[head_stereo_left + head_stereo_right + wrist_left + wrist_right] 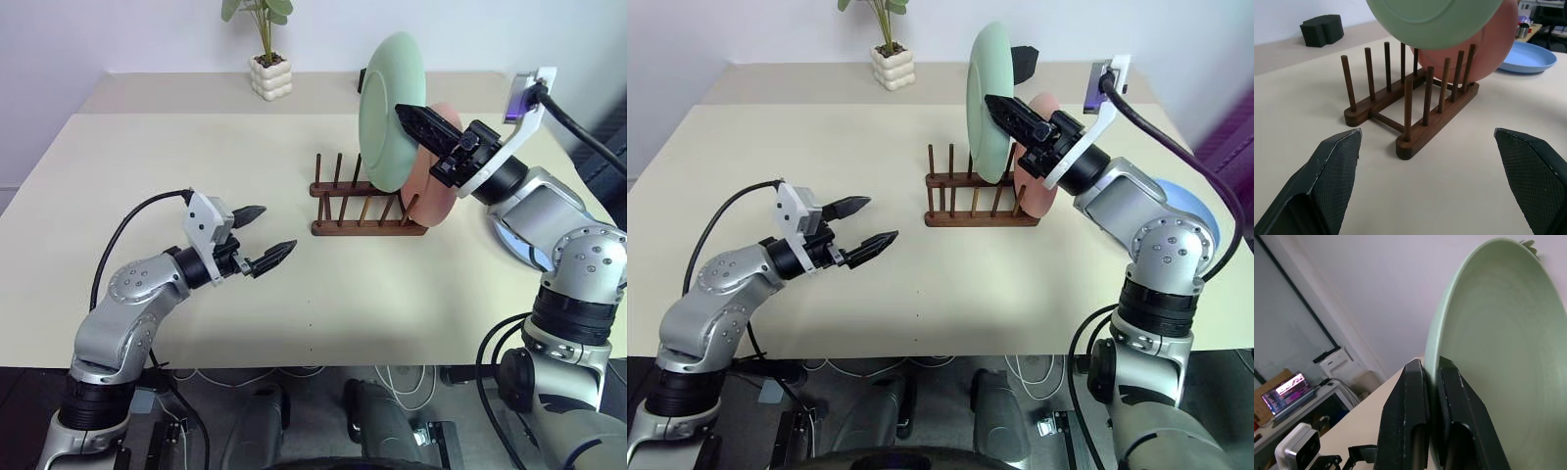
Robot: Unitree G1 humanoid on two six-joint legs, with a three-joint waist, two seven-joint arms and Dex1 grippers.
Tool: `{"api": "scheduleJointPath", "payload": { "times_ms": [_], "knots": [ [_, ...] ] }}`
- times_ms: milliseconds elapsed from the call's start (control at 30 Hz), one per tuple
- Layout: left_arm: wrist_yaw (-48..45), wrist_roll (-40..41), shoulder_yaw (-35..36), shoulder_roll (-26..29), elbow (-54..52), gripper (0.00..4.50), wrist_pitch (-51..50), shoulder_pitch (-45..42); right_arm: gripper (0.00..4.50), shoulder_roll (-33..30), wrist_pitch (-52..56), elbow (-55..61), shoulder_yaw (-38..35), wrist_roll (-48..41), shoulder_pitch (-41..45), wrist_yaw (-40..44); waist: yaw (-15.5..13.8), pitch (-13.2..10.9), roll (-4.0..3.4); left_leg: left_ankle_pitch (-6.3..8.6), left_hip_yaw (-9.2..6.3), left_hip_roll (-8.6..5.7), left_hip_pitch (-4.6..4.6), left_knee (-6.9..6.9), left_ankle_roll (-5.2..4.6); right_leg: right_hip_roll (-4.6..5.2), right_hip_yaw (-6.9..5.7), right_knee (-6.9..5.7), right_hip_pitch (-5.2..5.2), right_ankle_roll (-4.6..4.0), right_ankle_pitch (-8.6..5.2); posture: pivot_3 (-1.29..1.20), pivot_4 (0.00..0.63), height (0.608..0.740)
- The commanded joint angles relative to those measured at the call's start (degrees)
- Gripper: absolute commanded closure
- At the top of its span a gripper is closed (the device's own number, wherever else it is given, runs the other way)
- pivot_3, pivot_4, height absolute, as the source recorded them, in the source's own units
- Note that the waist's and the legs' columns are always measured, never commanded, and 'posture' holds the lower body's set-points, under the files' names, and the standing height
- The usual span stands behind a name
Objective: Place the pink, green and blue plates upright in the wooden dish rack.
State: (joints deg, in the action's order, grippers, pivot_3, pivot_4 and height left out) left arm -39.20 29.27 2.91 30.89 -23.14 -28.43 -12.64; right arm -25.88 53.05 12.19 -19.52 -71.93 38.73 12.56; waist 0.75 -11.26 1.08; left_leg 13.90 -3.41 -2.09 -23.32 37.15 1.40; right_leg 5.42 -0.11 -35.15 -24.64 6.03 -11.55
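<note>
R gripper is clamping the green plate by its rim, upright over the rack, pink plate probably slotted already. L gripper is idling, jaws wide, nothing between them. Next: lowering green between free pegs.

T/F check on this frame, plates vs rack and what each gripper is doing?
1. The right gripper pinches the rim of the green plate, holding it upright above the wooden dish rack. True.
2. The pink plate lies flat on the table. False: it stands upright at the rack's end nearest the right arm.
3. The left gripper holds the blue plate. False: its fingers are spread open and empty, hovering over the table and facing the rack.
4. The blue plate lies flat on the table beyond the rack in the left wrist view. True.
5. The green plate already sits between the pegs. False: it is above the rack, not yet slotted.
</note>
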Motion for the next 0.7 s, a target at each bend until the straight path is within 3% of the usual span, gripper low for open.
{"api": "scheduleJointPath", "payload": {
  "times_ms": [33, 700],
  "knots": [
    [0.05, 0.12, -0.2, -0.09, -2.0, 0.05, 0.35, -0.11, 4.5, 0.59, -0.87, 1.08, -1.02, -2.09, 0.83, -1.97, 0.0, 0.0, 0.0, 0.0, 0.0, 0.0, 0.0, 0.0, 0.0, 0.0, 0.0, 0.0, 0.0, 0.0, 0.0, 0.0, 0.15, 0.736],
    [-0.37, 0.06, -0.28, 0.13, -1.91, 0.05, 0.37, 0.09, 4.5, 2.33, 0.58, 0.13, -0.27, -3.78, -1.44, -10.44, 0.0, 0.0, 0.0, 0.0, 0.0, 0.01, -0.01, 0.0, -0.01, 0.0, 0.0, 0.01, 0.0, -0.04, -0.02, 0.0, 0.15, 0.736]
  ]
}}
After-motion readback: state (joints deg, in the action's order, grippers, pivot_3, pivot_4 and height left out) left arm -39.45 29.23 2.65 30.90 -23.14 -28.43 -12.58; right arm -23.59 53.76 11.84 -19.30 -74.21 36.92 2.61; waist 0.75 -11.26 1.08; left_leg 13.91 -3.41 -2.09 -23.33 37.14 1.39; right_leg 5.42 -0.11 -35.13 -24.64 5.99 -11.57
